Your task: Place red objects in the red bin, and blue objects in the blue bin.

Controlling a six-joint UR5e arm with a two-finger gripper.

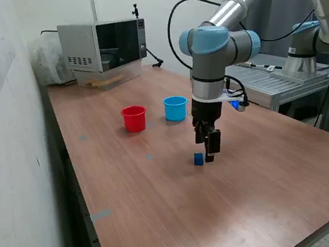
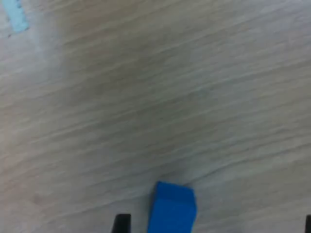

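One small dark blue cube (image 1: 199,159) lies on the wooden table (image 1: 253,194). My gripper (image 1: 205,151) hangs just above it, open and empty. In the wrist view the cube (image 2: 171,208) sits between the jaws, closer to the one dark fingertip (image 2: 121,224) than to the other at the picture's edge. The red cup (image 1: 133,118) and the light blue cup (image 1: 174,108) stand upright side by side, beyond the cube toward the exterior view's left. No red cubes and no second blue cube are in view.
A grey box-shaped appliance (image 1: 101,48) stands at the table's far corner. A second robot arm (image 1: 319,35) stands on a metal bench (image 1: 283,83) behind the table. A white wall (image 1: 0,135) runs along the exterior view's left. A tape mark (image 1: 100,215) is near the front edge.
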